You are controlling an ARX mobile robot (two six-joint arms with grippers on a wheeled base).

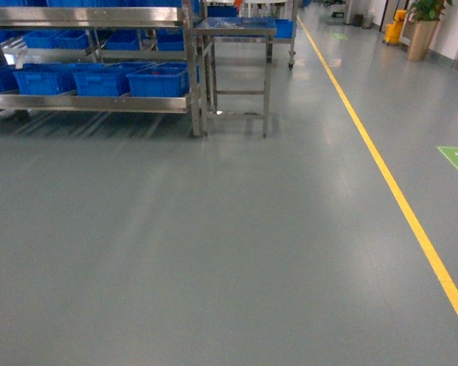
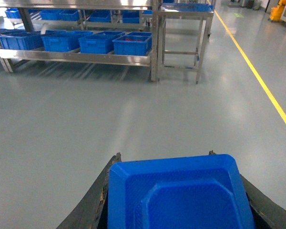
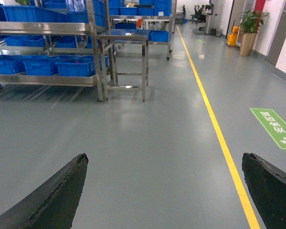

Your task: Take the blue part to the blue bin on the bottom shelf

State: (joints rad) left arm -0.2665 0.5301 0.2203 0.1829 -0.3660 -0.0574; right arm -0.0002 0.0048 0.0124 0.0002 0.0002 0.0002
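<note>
Blue part [image 2: 181, 195] sits between the left gripper [image 2: 176, 200] fingers, carried low and flat, likely so it rides steady while the base rolls toward the rack.

Head view: neither arm shows. Rack far left with the bottom shelf [image 1: 84, 101] holding a row of blue bins [image 1: 156, 80], open tops up, set side by side along the front rail so they can be reached from the aisle. A small steel bench [image 1: 235, 30] stands just right of the rack post. Grey floor [image 1: 214, 244] lies between robot and rack, well apart. A yellow line [image 1: 397, 191] runs along the right and marks the lane.

Left wrist view: the part fills the near bottom of the frame, a dark finger [image 2: 93, 200] pressed against each side, so the fingers are closed on it. Bins on the bottom shelf [image 2: 76, 57] are far ahead, the rightmost one [image 2: 132, 44] near the post. The part is not over any bin yet; transport looks like the step in hand.

Right wrist view: right gripper [image 3: 167, 191] fingers [image 3: 52, 195] are spread wide with bare floor between them, holding nothing, probably kept free as a spare hand. Rack and bench are far left, and a green floor sign [image 3: 276, 126] is on the right.
</note>
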